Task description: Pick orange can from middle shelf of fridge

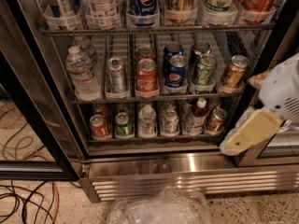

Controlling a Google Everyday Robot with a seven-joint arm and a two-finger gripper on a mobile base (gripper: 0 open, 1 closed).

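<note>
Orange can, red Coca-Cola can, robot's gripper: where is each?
orange can [233, 73], camera view, on its copper body
red Coca-Cola can [146, 76], camera view, on its label
gripper [246, 135], camera view, right edge, pale tip

The gripper, at three o'clock in the view, has a rounded white housing with fine dark vent slits, a broad flat cream finger with a paler tip, and a smaller tan finger at its eleven o'clock
</note>
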